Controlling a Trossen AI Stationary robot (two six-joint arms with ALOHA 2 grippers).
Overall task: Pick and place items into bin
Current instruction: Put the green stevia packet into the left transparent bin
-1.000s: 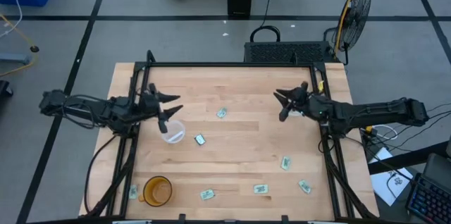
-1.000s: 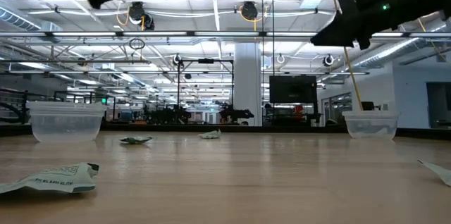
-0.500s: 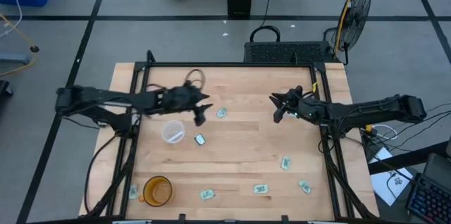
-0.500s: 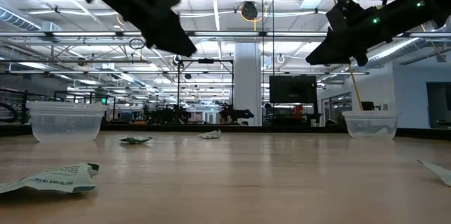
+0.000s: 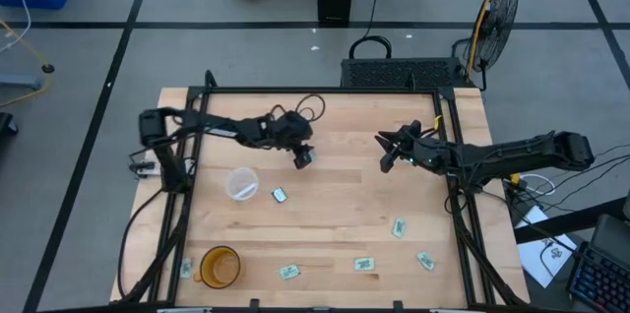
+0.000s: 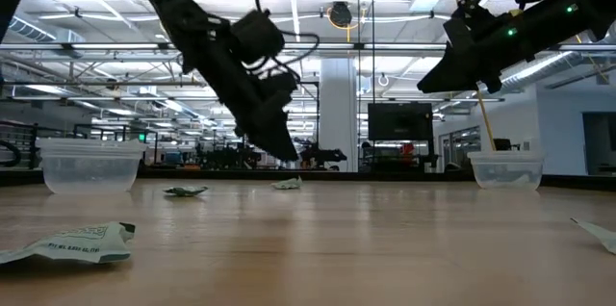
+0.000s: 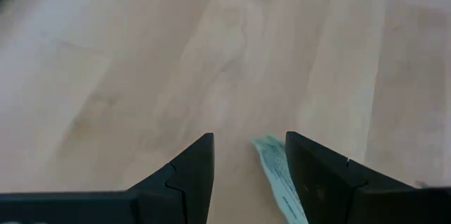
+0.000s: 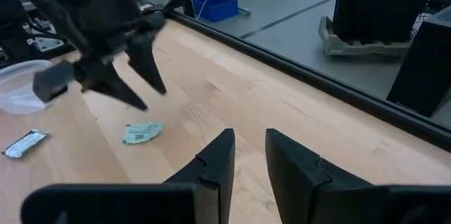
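Just above the middle of the desk [image 5: 345, 224], my left pincer [image 5: 304, 156] hangs over a pale green packet [image 7: 278, 175], its fingers apart. In the left wrist view that packet lies between the fingers, close against one of them rather than centred, and its long axis runs roughly along the gap, so I judge a small sideways shift will be needed before closing. My left arm is plainly the nearer one. My right pincer [image 5: 386, 155] waits farther along the desk, raised, its fingers parted only narrowly; from its wrist view the same packet sits well ahead on the wood. The clear bin [image 5: 241, 184] stands near my left pincer, toward the desk's left side, with a darker packet [image 5: 280, 195] just beside it. Other packets [image 5: 399, 226] lie scattered along the near edge, near an orange cup [image 5: 220, 267].
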